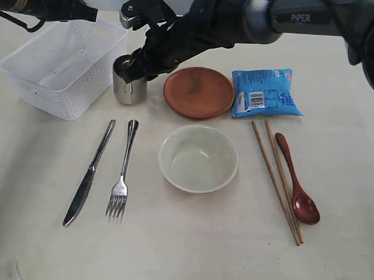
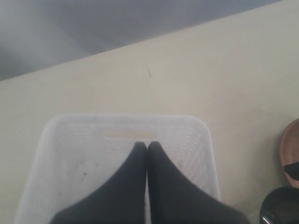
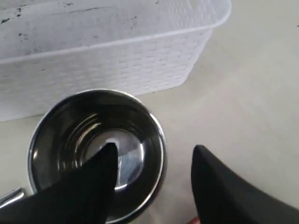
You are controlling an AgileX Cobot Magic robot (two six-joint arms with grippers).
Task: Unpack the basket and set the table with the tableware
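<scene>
Here the right jaws gape astride the steel cup (image 3: 70, 126) rim, the left jaws clenched empty above the basket (image 2: 187, 140).

The cup (image 3: 88, 130) around one of the right jaws is polished steel, mirror-bright inside, while the jaws themselves look like matt black plastic. The basket (image 3: 107, 60) just beyond them is white, slightly translucent plastic with a lattice-weave texture. Beside the jaws lie a dull brown saucer (image 1: 198, 92) and a glossy blue film packet (image 1: 264, 92); farther from them are a smooth cream bowl (image 1: 198, 159) with a soft sheen, a shiny steel knife (image 1: 87, 173) and fork (image 1: 122, 174), bare wooden chopsticks (image 1: 275, 182) and a glossy reddish-brown spoon (image 1: 292, 174), all on the matt beige bench (image 1: 36, 233).
</scene>
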